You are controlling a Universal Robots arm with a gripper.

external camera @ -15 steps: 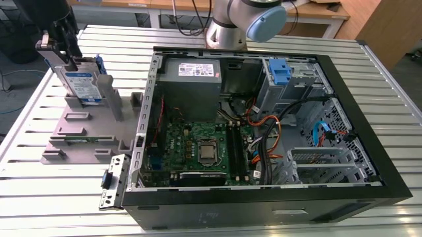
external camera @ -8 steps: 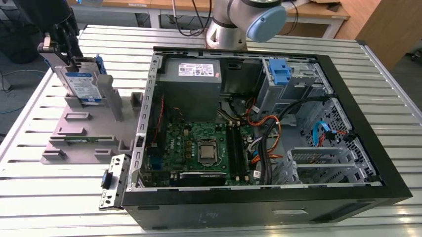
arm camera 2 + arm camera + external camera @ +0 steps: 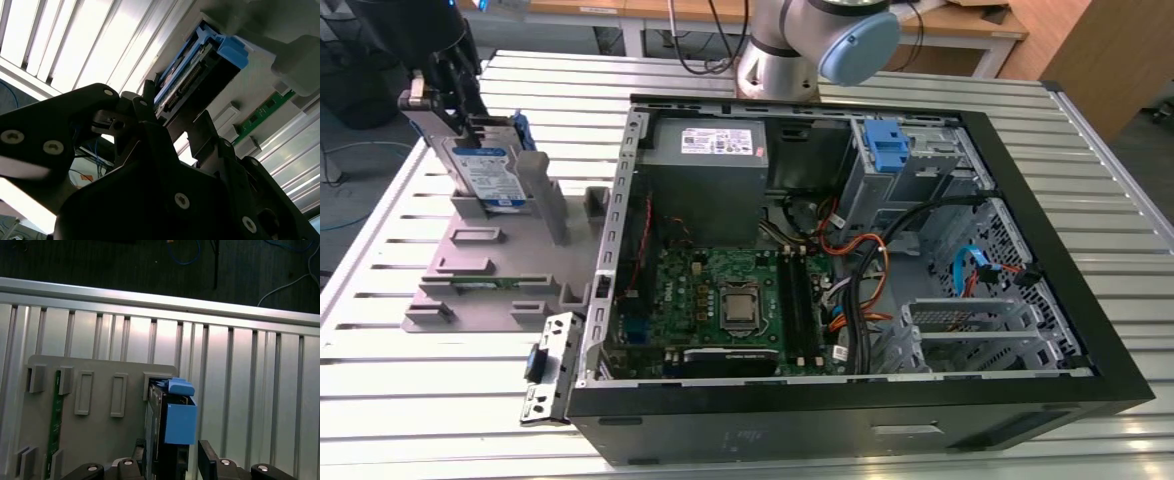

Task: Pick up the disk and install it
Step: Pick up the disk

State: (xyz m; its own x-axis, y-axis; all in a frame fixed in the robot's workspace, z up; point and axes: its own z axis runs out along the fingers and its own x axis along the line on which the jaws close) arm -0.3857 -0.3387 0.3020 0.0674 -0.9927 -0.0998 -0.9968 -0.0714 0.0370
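Disk (image 3: 172,420) upright in grey holder (image 3: 100,440); hand (image 3: 172,452) open, straddling it (not yet clamped).

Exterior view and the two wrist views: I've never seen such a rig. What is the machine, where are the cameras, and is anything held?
The exterior view, taken off the arm, shows a grey robot arm beyond an open computer case on a slatted metal table. The two wrist views come from cameras riding on the arm near its gripper, the black grasping part. On the exterior view's left a grey holder keeps parts: a green memory stick lies in it, and the disk, silver with blue rails, stands upright in a slot. The gripper is right at the disk; whether it has clamped it, I cannot tell. The disk is not yet in the case.
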